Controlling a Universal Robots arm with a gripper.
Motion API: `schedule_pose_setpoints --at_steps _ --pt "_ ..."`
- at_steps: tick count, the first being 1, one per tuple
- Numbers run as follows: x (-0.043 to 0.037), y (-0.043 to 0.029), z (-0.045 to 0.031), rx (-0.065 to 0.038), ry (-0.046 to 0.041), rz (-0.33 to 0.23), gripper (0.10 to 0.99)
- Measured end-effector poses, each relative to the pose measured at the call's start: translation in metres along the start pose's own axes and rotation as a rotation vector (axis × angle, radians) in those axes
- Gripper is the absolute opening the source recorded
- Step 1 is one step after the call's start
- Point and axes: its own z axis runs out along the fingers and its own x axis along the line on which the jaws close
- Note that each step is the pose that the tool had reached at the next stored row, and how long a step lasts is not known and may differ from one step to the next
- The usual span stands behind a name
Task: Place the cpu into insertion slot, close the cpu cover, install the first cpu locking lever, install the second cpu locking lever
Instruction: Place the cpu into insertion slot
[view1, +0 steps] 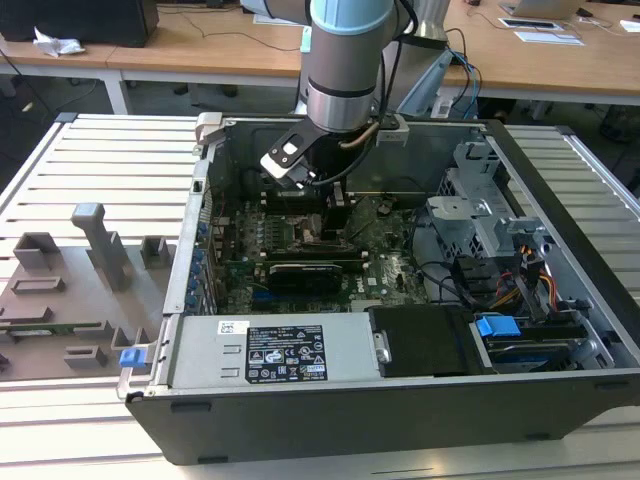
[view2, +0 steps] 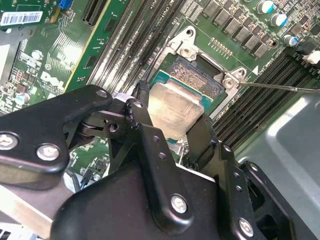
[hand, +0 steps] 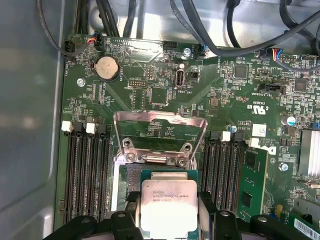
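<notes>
A: Exterior view first. How far along is it?
B: The arm (view1: 345, 60) reaches down through the open side of the case (view1: 400, 400), and the gripper (view1: 333, 212) hangs low over the board (view1: 385, 250). Room is tight: a drive cage (view1: 480, 200) on the exterior view's right, the power supply (view1: 270, 350) in front, and the case's sides all round. Straight up looks like the free way.
A: And the second wrist view?
B: The fingers (view2: 202, 135) pinch the cpu (view2: 175, 107) by two opposite edges. It lies over the near part of the slot (view2: 200, 75), and the far pin field is bare. Whether it touches the slot cannot be told. A thin rod (view2: 280, 88), likely a lever, points away unlatched.
A: So step one is not finished?
B: It seems not. The cpu does not look seated, and the cover and both levers are left.
A: First wrist view?
B: The cover (hand: 160, 116) stands raised on its hinge at the far side of the slot (hand: 131, 179), just beyond the cpu (hand: 169, 205). Memory slots (hand: 87, 170) flank both sides, close to the fingers (hand: 206, 212), and a grey wall (hand: 30, 125) lies further out. The cover's edge looks like the nearest thing to catch on
</notes>
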Motion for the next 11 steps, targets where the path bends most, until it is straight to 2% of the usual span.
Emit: schedule_pose_setpoints --at_steps 5,11 --pt "0.0001 -0.0003 0.0007 0.0 -0.0003 -0.001 0.541" --pt "0.0002 -0.0004 0.0103 0.0 -0.0006 -0.001 0.541"
